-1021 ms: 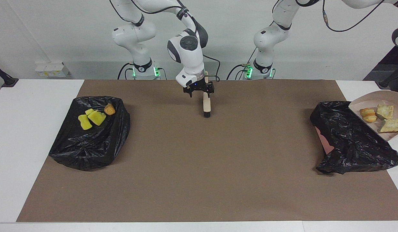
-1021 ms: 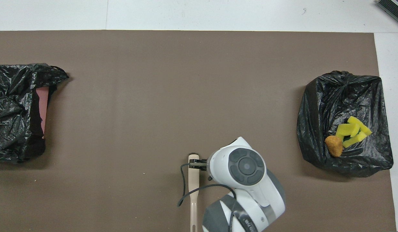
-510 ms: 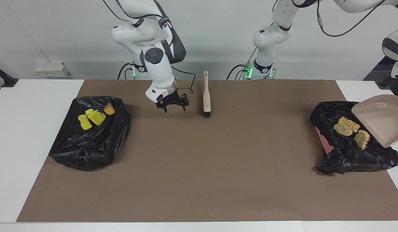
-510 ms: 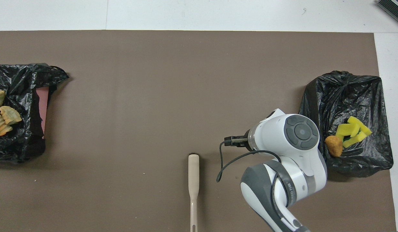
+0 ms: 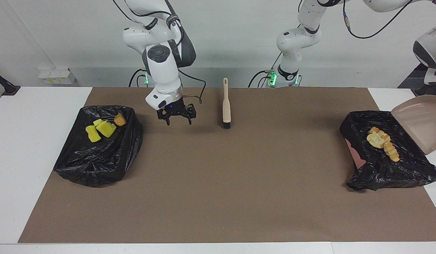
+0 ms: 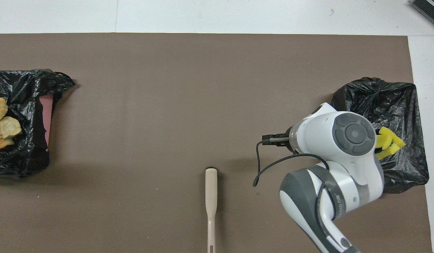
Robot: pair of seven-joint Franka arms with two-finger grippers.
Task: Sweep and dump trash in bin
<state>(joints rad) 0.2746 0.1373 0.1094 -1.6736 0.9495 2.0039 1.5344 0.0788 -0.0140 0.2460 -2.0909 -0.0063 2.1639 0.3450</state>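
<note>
Trash, sorted into two lined bins. Three bright yellow sponge pieces (image 5: 99, 129) lie bunched together, touching one another, on the crumpled black liner of the bin at the right arm's end (image 5: 97, 158) of the surface; they are wedge-like chunks lying flat. An orange-brown lump (image 5: 120, 120) rests just beside them, on the side nearer the robots, touching or almost touching the nearest sponge piece. In the overhead view only part of the yellow cluster shows. Three pale beige crumbly pieces (image 5: 382, 143), ridged and toasted at the edges, lie in a loose row on the black liner of the bin at the left arm's end (image 5: 380, 173).
</note>
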